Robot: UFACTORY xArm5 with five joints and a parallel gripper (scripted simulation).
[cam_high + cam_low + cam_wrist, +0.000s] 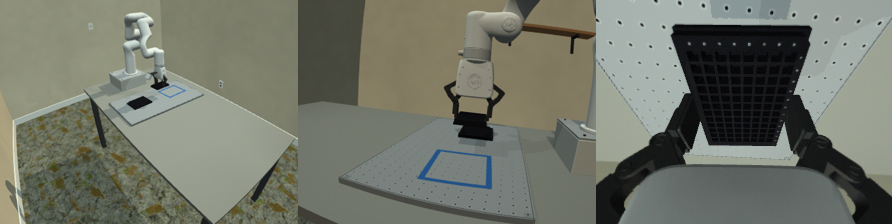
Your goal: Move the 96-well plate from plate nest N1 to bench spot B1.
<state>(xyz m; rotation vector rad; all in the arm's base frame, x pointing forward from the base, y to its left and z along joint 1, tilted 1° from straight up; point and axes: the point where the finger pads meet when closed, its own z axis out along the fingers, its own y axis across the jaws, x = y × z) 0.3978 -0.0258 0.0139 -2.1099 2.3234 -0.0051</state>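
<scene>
The black 96-well plate (743,90) is held right way up between the fingers of my gripper (742,105), which grip its long sides. In the exterior and top views the plate (471,118) hangs level a little above the perforated grey deck (155,101). The empty black plate nest N1 (476,132) sits on the deck just beyond and below it, and also shows in the top view (139,103). The blue taped outline B1 (456,168) lies empty on the deck, apart from the plate; it also shows in the top view (172,91). My gripper (159,82) is beside the outline's far edge in the exterior view.
The arm's grey base box (127,79) stands on the table behind the deck, and at the right in the exterior view (576,148). A wooden wall shelf (558,30) hangs behind the arm. The deck's raised edge runs around it.
</scene>
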